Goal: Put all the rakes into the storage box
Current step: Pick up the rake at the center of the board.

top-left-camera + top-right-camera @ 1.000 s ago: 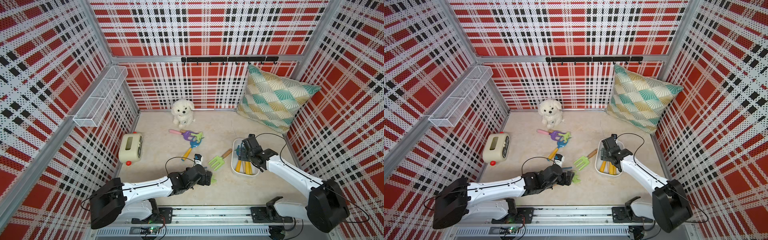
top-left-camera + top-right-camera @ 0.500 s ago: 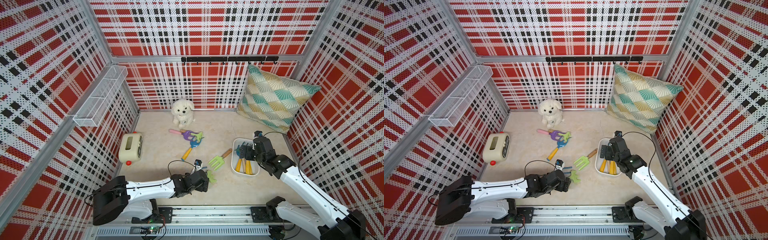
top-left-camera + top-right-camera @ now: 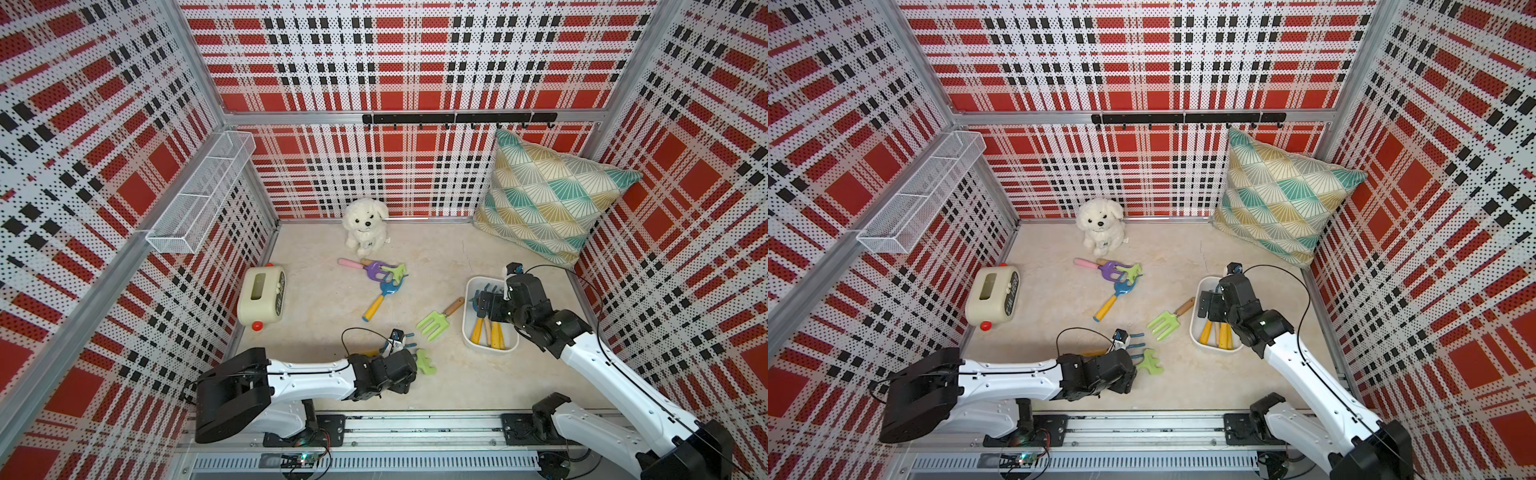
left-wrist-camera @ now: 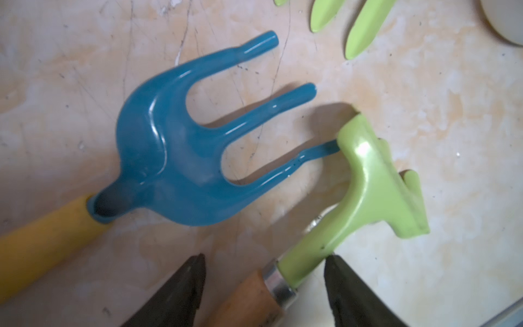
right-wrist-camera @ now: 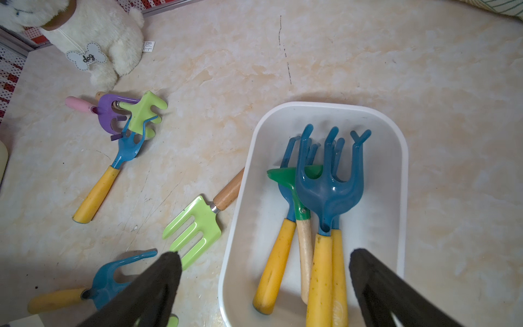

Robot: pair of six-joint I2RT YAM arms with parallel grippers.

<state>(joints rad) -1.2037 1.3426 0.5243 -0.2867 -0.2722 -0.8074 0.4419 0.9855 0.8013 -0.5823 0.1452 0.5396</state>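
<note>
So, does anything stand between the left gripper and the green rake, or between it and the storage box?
Nothing blocks the left gripper: its jaws straddle the neck of the light green rake. The blue rake touches its head. The light green fork lies on the floor before the storage box.

My right gripper (image 5: 263,253) hangs with jaws spread wide over the storage box (image 5: 325,106). Blue rakes (image 5: 329,186) lie inside it, and a green fork (image 5: 198,226) lies just beside it.

The walls (image 3: 415,62) have red, black and white checks with little dots. The tabletop (image 3: 436,257) is pale and marbled. A black hook bar (image 3: 457,118) hangs on the back wall, a wire basket (image 3: 199,195) on a side wall.
</note>
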